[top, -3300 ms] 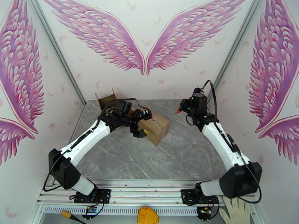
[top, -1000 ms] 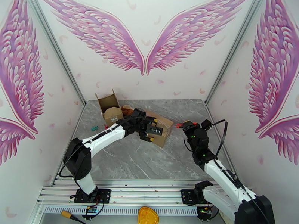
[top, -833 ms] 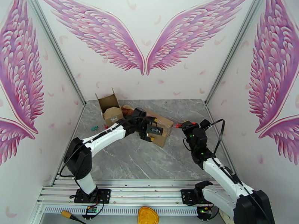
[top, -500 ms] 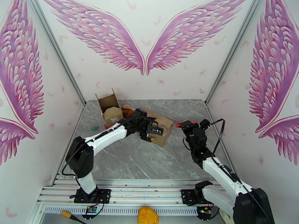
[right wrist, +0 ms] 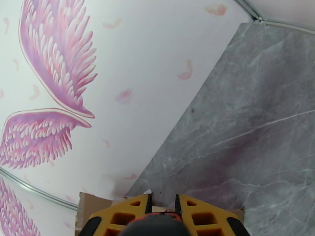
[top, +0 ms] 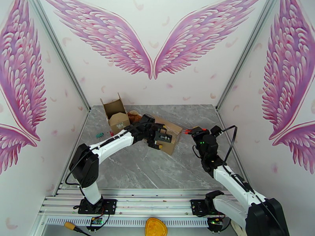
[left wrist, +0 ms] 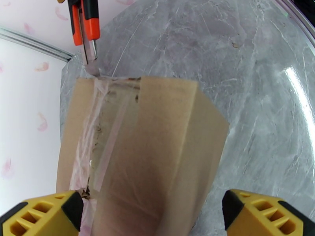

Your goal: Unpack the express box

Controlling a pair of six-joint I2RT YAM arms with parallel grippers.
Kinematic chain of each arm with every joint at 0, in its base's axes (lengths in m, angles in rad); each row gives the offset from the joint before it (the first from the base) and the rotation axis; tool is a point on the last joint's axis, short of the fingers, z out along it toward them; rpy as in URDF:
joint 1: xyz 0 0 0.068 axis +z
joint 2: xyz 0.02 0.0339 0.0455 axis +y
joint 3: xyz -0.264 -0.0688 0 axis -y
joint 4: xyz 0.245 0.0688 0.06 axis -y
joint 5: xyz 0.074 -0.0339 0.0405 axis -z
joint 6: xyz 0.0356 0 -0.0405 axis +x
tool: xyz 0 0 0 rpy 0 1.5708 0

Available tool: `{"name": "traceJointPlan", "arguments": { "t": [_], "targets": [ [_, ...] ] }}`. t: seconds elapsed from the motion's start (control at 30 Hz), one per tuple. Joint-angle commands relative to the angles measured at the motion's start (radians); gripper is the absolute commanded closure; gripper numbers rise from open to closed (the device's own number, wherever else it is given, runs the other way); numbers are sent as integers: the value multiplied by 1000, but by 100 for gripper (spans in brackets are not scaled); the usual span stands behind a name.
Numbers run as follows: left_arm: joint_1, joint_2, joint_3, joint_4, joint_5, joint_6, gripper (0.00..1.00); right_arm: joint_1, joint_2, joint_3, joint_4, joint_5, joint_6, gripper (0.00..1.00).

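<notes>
Cutting the tape: right hand (top: 199,132) grips an orange utility knife (left wrist: 87,28), blade at the seam of the express box (left wrist: 157,146) on the worktop (top: 157,170); left hand (top: 160,139) straddles it, spread wide. Next, I'd judge: draw the blade along the tape

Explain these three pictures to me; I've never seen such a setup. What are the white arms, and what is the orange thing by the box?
Two robot arms are bolted at the table's near edge. The wide picture comes from a fixed camera above and behind them; the other two come from a camera on each wrist. On the grey marble table lies a taped cardboard box, with a smaller opened box behind it to the left. The left gripper stands open over the taped box. The right gripper is shut on an orange utility knife, its blade at the tape on the box's end.
</notes>
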Motion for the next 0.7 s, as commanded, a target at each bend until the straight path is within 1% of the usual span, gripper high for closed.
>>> {"name": "traceJointPlan", "arguments": {
  "t": [0.0, 0.3, 0.67],
  "targets": [
    [-5, 18, 35, 1, -2, -6, 1, 4, -10, 28, 29, -4, 25, 100],
    [-7, 30, 40, 3, -9, -10, 1, 4, -26, 25, 16, 2, 34, 100],
    [-10, 36, 45, 0, -17, -12, 1, 4, -7, 24, 21, 9, 42, 100]
  ]
}}
